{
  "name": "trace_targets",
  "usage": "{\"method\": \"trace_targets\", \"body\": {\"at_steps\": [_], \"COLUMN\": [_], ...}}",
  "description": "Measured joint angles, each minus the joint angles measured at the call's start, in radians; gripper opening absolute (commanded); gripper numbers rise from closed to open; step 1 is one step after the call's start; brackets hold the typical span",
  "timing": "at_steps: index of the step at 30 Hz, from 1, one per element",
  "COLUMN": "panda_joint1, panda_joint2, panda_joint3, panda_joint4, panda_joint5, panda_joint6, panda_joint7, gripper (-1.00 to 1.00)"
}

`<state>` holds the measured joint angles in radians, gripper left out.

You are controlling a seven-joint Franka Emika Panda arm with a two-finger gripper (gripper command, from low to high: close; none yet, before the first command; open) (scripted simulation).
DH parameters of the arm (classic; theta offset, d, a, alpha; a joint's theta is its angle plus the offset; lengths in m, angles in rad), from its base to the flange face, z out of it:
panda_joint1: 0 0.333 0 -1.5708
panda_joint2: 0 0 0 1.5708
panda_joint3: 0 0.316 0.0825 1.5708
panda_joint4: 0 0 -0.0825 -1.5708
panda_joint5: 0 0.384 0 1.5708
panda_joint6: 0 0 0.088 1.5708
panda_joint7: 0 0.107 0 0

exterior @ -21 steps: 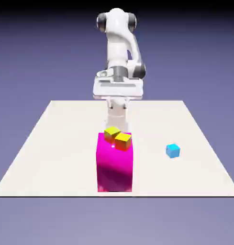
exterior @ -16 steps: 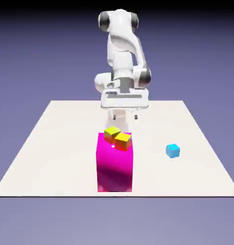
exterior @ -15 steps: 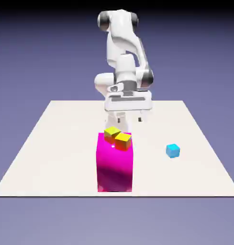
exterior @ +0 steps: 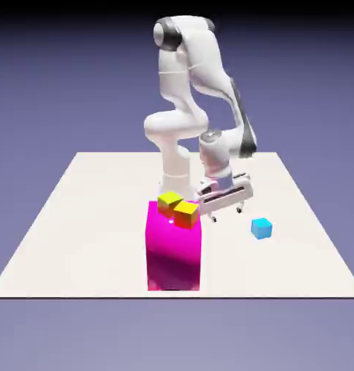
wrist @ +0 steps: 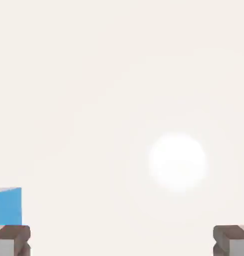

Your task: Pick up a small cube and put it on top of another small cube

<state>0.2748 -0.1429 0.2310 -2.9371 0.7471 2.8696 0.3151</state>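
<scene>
1. Gripper: spread wide and empty, hanging low over the counter between the tall magenta block and the blue cube. In the hand view both grey fingertips show at the bottom corners with only bare counter between them.
2. Blue cube: rests alone on the counter toward the exterior view's right edge, roughly midway between the near and far edges, clear of everything else. In the hand view a slice of the blue cube appears at the lower left, just beside one fingertip and outside the gap, so the gripper is not yet centred on it.
3. Yellow cube and orange cube: sit side by side on top of the magenta block, which stands near the middle of the counter's near edge; they look to be touching at the corners, neither one on top of the other.
4. Progress: no cube is grasped and no small cube lies on another, so the stack is not begun.
5. Step in hand, as judged: the approach to the blue cube, which looks like the one to be picked.
6. Remaining: centring over that cube, closing on it, lifting, carrying it to a second small cube, and setting it down squarely on top.
</scene>
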Motion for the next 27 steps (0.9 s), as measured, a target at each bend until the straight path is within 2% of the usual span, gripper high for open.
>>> {"method": "trace_targets", "body": {"at_steps": [20,27], "panda_joint1": [-0.725,-0.63], "panda_joint2": [0.012,0.122], "panda_joint3": [0.307,0.138], "panda_joint4": [-0.118,-0.104], "panda_joint5": [-0.132,-0.347], "panda_joint6": [0.161,0.258], "panda_joint7": [-0.098,0.052], "gripper": [0.0,0.0]}}
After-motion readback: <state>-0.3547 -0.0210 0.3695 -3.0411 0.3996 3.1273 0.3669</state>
